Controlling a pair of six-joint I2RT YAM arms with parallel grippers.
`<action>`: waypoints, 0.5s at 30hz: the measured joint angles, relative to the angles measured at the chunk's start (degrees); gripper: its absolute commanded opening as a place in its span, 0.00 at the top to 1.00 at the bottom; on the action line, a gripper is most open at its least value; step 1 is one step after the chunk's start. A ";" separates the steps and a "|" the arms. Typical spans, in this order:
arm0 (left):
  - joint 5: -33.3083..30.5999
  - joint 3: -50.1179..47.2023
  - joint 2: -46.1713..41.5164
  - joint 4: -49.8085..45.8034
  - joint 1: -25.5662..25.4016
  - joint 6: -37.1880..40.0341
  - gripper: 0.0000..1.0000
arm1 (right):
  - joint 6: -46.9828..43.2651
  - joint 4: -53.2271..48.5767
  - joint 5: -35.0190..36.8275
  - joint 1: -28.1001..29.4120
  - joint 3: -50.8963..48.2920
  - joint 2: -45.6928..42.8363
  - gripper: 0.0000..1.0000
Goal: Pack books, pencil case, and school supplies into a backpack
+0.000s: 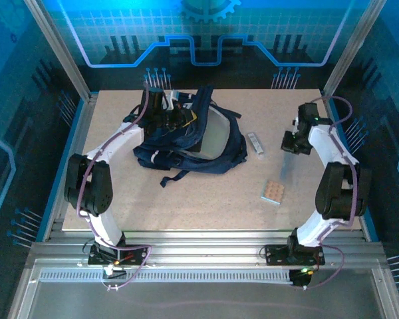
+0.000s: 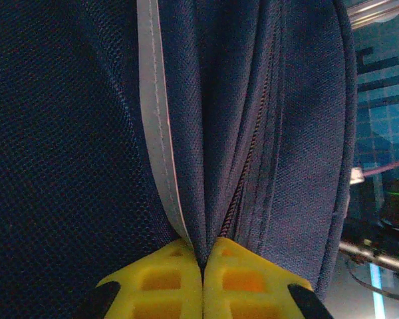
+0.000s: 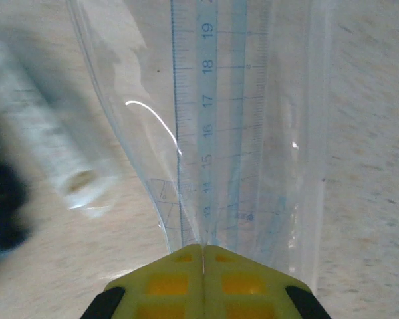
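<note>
1. My left gripper [image 2: 203,262] is closed, its yellow fingers [image 2: 163,282] pinching a fold of the large dark navy fabric backpack [image 2: 66,133] right beside a zip line, with a pale grey stripe [image 2: 153,133] running up from the pinch.
2. From above, my left gripper [image 1: 165,109] sits on the far left part of the backpack [image 1: 161,154], which lies on the far left half of the speckled beige table [image 1: 206,206]. Its long axis runs roughly left to right, and black straps [image 1: 176,176] trail toward the near edge.
3. My right gripper [image 3: 203,249] is clamped on the end of a clear plastic sleeve [image 3: 286,133] holding a pale blue ruler [image 3: 199,100]. The ruler's long axis runs straight away from my fingertips, its numbers rising with distance.
4. In the top view, my right gripper [image 1: 290,149] is over the right side of the table, the sleeve [image 1: 284,169] extending toward the near edge. I cannot tell whether its free end touches the table.
5. A small narrow grey-white bar [image 1: 255,143] lies between the backpack and my right gripper, its long axis running near-to-far, slightly slanted.
6. A small tan dotted pad [image 1: 273,192] lies nearer my bases, tilted, apart from the bar.
</note>
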 measured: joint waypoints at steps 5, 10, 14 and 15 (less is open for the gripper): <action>0.26 -0.33 -0.11 0.74 0.02 -0.09 1.00 | 3.39 2.01 -6.93 7.63 4.44 -2.78 1.00; 0.28 -0.76 -0.61 1.31 0.02 -1.09 1.00 | 10.34 9.09 -14.32 14.49 7.02 -0.02 1.00; 0.35 -1.27 -1.51 1.62 0.24 -1.55 1.00 | 17.05 16.59 -17.79 20.55 10.97 7.52 1.00; 0.42 -1.27 -1.66 1.66 0.33 -1.57 1.00 | 19.06 18.91 -18.40 21.88 11.76 9.66 1.00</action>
